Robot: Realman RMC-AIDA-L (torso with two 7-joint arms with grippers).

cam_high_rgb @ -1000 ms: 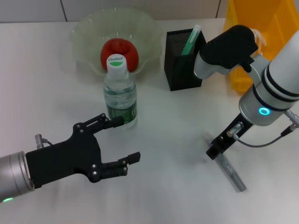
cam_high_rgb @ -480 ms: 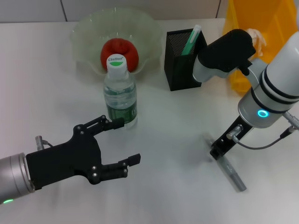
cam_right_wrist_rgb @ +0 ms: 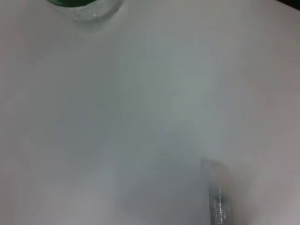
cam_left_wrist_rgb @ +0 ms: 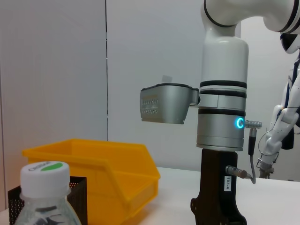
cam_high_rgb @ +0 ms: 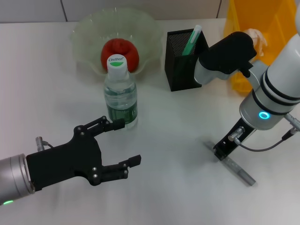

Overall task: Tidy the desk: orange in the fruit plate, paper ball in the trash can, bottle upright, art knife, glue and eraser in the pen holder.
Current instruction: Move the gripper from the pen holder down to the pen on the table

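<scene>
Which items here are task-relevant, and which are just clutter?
Job: orange, fruit plate, bottle, art knife, pen holder, paper ball, trash can, glue with the right gripper at it.
Clutter: none seen. The left gripper hangs open near the bottle.

**A:** so what's the left tool (cam_high_rgb: 119,145) look like? All matte black from here — flat angular palm, jointed fingers, small silver screws, on a silver-grey wrist with a green light.

**B:** yep. Right arm's glossy white with black bands and a glowing cyan ring, plus a black-faced camera housing on the wrist. Its tool (cam_high_rgb: 224,149) is a black block — thin grey cable looping off a metal plug, little white label on the side.
</scene>
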